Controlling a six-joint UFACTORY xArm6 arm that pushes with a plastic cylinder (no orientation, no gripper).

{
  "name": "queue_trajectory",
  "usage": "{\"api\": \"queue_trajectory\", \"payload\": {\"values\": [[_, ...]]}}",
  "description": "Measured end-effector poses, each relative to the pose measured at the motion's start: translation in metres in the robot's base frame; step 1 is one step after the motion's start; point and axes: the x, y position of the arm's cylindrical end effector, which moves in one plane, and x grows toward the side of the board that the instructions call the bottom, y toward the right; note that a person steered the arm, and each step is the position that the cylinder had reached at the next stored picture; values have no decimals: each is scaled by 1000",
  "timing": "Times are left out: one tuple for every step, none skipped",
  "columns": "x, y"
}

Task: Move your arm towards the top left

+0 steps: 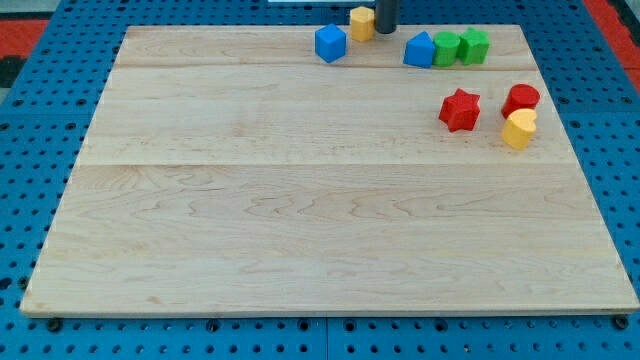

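Pale wooden bench (300, 200) filled most of the camera view, sitting on a blue pegboard surface (20, 200) w/ a red area at the view's top corners.

All blocks sat in the view's top right part of the bench. My tip (385, 31), the lower end of the straight dark rod, was near the bench's top edge, right of centre. No gripper on this rig, just the rod, so nothing to be apart or clamped. Tip was just beside the small yellow block (361, 22), on that block's right; touching or a hair apart, couldn't tell. Yellow block's exact shape was unclear.

Blue cube-like block (330, 43) lay below-left of the yellow one, apart from the tip. On the view's right of the tip, a blue block w/ a peaked top (419, 49) sat below-right of it, close but apart. That blue block touched a green block (446, 48), which touched a second green block (474, 46); the three made a short row.

Lower down, well apart from the tip: red star-shaped block (460, 109), then further right a red rounded block (521, 99) w/ a yellow rounded block (519, 129) pressed against its lower side.
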Motion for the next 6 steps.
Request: {"api": "queue_trajectory", "payload": {"values": [[52, -31], [70, -66], [76, -126], [80, -204], [69, -251], [68, -273]]}}
